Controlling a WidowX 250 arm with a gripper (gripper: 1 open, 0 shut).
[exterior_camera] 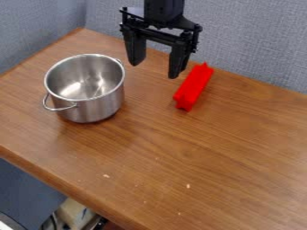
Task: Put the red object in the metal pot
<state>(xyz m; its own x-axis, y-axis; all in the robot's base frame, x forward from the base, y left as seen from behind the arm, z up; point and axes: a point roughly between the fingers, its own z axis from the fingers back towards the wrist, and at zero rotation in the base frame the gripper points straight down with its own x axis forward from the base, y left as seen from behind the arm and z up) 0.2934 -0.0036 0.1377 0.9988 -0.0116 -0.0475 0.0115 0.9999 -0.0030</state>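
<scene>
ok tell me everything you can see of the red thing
The red object is a bright red, elongated block with a smooth, plastic-looking body and a small bumpy end pointing away from the camera. It lies flat on the wooden table, slightly slanted, to the right of the metal pot in the view and outside it. The open fingers of the gripper are close by but do not appear to hold it.

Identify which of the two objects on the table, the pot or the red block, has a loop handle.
The metal pot: a thin wire loop sticks out from its side, while the red block shows no handle.
</scene>
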